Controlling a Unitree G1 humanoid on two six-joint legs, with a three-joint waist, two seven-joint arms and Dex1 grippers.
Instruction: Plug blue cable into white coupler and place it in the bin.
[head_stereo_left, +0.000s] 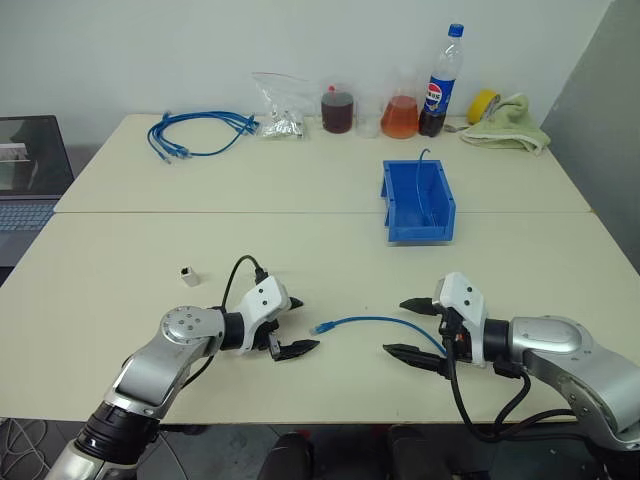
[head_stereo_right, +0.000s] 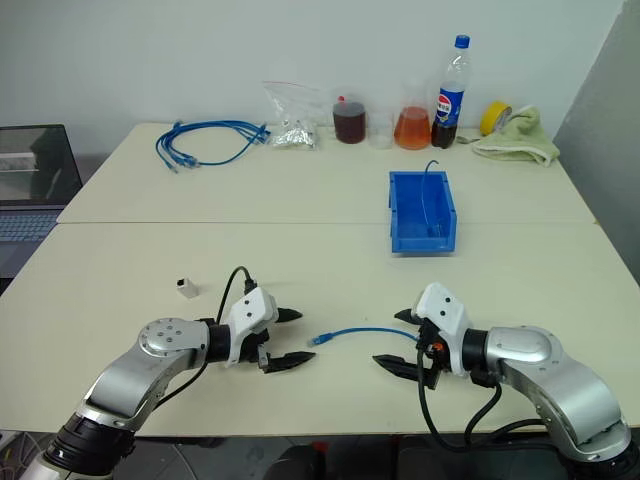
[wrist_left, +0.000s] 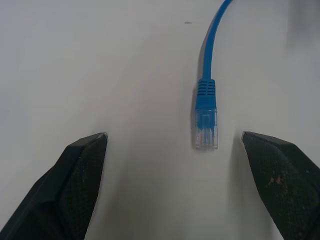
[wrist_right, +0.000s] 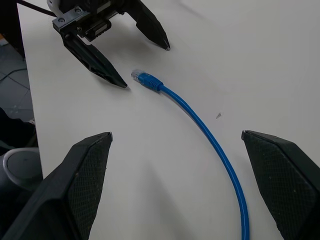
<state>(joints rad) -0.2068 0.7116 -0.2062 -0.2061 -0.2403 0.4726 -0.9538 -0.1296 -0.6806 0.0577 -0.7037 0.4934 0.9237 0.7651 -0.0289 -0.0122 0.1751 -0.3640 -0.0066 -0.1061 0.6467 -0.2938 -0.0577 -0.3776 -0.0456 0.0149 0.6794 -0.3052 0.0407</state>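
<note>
Left gripper (head_stereo_left: 296, 324): I have it low over the table (head_stereo_left: 120, 300), fingers spread, empty, facing the blue cable (head_stereo_left: 370, 321) plug. Right gripper (head_stereo_left: 410, 329): mirrored, spread, empty, cable between. White coupler (head_stereo_left: 188, 274): alone on bare tabletop. Bin (head_stereo_left: 418, 201): farther back, well apart.

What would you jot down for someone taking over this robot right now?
Left gripper: open, empty, its jaws facing the clear plug of the blue cable.
Right gripper: open, empty, at the cable's other end.
The cable lies loose on the table between them.
White coupler: alone on the table, beyond the left arm.
Bin: farther back, with a thin cable in it.
Done: nothing yet.
Left: grasp, plug, bin.
</note>
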